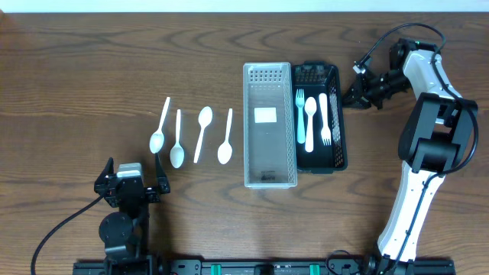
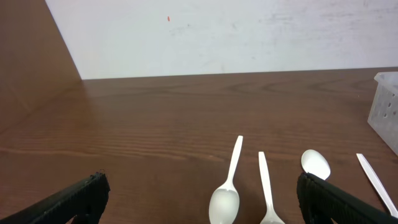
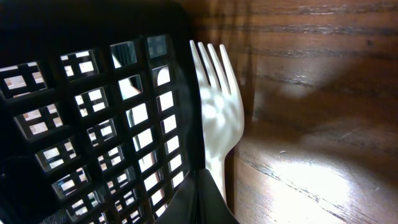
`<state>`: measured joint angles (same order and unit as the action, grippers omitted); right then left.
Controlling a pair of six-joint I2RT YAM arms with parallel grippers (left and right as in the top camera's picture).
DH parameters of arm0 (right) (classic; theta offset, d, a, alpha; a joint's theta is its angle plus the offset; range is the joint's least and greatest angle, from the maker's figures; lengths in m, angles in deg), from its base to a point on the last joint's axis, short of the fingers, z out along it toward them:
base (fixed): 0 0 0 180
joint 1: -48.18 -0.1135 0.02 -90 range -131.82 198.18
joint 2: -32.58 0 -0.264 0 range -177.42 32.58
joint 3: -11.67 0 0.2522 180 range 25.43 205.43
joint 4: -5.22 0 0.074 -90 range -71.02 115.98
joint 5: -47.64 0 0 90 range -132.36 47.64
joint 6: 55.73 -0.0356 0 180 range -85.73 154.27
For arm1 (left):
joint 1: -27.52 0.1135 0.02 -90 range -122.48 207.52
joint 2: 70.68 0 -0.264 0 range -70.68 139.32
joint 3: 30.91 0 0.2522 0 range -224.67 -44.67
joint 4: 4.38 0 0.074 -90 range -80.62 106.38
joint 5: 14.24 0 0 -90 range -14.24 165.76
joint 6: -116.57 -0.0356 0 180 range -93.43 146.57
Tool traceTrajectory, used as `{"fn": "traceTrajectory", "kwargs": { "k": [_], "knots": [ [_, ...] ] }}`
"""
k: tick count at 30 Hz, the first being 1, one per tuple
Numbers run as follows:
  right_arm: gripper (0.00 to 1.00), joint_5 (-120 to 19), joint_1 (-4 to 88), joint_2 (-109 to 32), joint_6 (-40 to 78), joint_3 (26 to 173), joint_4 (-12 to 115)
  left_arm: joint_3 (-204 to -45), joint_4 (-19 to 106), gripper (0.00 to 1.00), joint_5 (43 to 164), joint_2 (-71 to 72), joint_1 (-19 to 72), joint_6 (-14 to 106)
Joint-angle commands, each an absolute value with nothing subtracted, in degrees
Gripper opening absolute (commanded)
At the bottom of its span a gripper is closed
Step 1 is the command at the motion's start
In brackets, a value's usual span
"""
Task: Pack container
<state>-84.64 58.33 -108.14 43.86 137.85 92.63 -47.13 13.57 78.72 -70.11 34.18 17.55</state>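
Observation:
Several white plastic spoons (image 1: 177, 141) lie in a row on the wooden table left of a clear plastic container (image 1: 248, 130). A black basket (image 1: 341, 122) beside it holds two white forks (image 1: 310, 122) and a white spoon. My right gripper (image 1: 351, 93) is at the basket's far right corner, shut on a white fork (image 3: 219, 118) that hangs just outside the basket's lattice wall (image 3: 93, 112); the shut fingers (image 3: 208, 199) grip its handle. My left gripper (image 1: 131, 182) is open and empty near the front edge. The spoons (image 2: 227, 186) lie ahead between its fingers (image 2: 202, 202).
The clear container has a white label on its floor (image 1: 265, 115) and nothing else in it. Its corner shows at the right edge of the left wrist view (image 2: 387, 102). A pale wall stands beyond the table's far edge.

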Motion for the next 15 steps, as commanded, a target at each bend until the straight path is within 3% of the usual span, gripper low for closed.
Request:
{"fn": "traceTrajectory", "kwargs": {
  "k": [1, 15],
  "knots": [
    [0.01, -86.32, 58.27, -107.82, 45.08, 137.30, 92.69, -45.46, 14.40, 0.98, 78.70, -70.46, 34.35, 17.00],
    [0.01, -86.34, 58.25, -107.82, 45.65, 135.34, 91.80, -45.46, 14.40, 0.98, 78.70, -70.46, 34.35, 17.00]
  ]
}}
